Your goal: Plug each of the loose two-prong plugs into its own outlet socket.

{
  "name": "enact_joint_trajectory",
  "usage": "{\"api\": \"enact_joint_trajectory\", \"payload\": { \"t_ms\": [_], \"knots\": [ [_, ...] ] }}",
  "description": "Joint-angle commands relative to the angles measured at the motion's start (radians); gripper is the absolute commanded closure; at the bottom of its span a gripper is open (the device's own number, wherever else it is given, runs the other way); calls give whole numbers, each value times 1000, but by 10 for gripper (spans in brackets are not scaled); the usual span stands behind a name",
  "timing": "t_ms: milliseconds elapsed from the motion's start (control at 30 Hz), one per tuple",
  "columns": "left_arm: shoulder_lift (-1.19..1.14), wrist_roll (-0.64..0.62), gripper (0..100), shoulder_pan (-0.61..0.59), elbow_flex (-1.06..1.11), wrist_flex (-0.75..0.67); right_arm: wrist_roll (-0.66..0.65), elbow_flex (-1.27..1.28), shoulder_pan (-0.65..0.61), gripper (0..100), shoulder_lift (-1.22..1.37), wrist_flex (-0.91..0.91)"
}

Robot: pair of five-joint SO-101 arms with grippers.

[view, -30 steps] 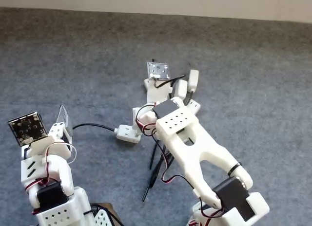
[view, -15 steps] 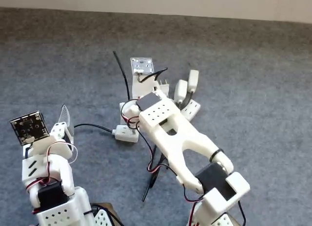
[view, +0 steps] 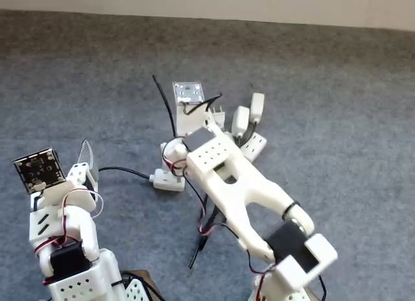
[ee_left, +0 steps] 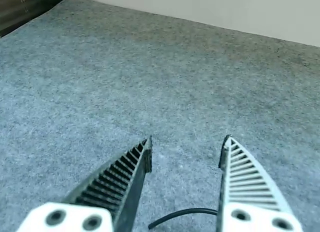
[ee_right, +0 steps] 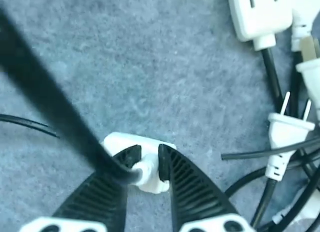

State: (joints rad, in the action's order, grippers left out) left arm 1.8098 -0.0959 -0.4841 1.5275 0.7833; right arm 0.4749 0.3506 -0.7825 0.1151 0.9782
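In the right wrist view my right gripper is shut on the neck of a white plug, and its black cord runs off close past the camera. A loose two-prong plug and a white outlet socket lie on the carpet beyond. From above, the right arm stretches over the tangle of white plugs, with another socket at its left. My left gripper stands open over bare carpet at the near left, away from the plugs.
Grey carpet covers the whole floor. Black cords trail under the right arm toward the front. One cord curls just under the left gripper. A pale wall runs along the far edge.
The right arm has swung left, carrying the plug, and its black cord now stands up to the left of the wrist. The socket on the carpet shifted slightly left. The left arm kept still.
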Motion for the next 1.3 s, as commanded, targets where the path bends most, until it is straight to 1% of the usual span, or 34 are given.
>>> {"api": "enact_joint_trajectory", "payload": {
  "t_ms": [0,67,267,400,633,767,933,1067,1267],
  "knots": [
    [8,-3,779,16,-2,-21,-17,120,-13,992,-76,-54],
    [8,-3,779,16,4,-21,-20,168,-2,992,-104,-87],
    [7,0,779,36,41,-86,-51,226,10,992,-110,-133],
    [7,84,779,82,47,-86,-52,228,12,992,-110,-133],
    [7,83,779,85,47,-86,-71,249,10,992,-108,-137],
    [7,83,779,85,47,-86,-71,300,12,992,-108,-205],
    [7,83,779,87,48,-86,-78,303,27,992,-108,-206],
    [7,83,779,87,48,-86,-118,311,38,992,-107,-205],
    [7,83,779,87,48,-86,-123,311,33,992,-108,-203]
  ]
}}
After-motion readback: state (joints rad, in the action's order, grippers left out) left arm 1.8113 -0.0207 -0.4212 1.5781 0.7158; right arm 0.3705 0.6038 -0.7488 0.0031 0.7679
